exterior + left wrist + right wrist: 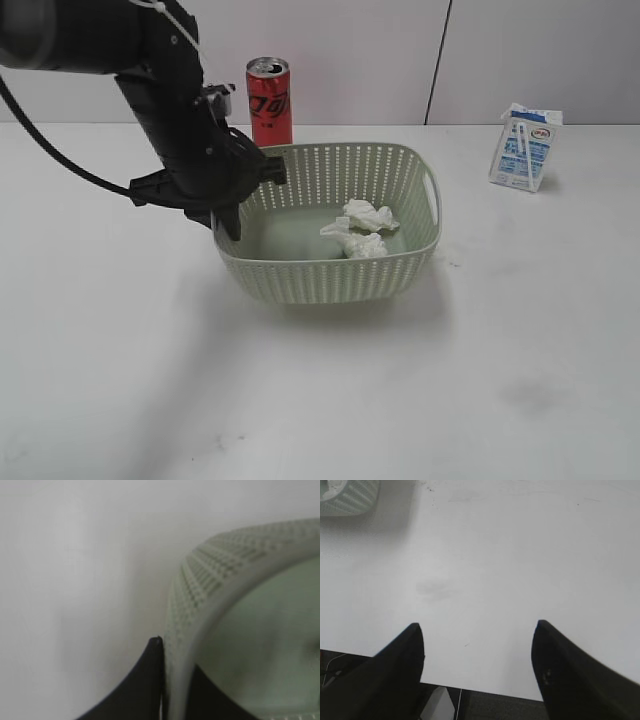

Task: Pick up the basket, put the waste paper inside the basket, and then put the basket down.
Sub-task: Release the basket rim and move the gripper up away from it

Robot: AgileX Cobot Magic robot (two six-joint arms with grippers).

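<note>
Basket (330,225) gripped at its left rim by the left gripper (236,200), just above the white table (300,400).

Its rim wall is clamped between the black fingers (145,680), as seen from the left wrist. Waste paper (362,230) is seen lying on the basket floor. The right gripper (477,650) is held apart above bare tabletop, well away. A red can (269,100) and a carton (523,147) are placed behind.
</note>
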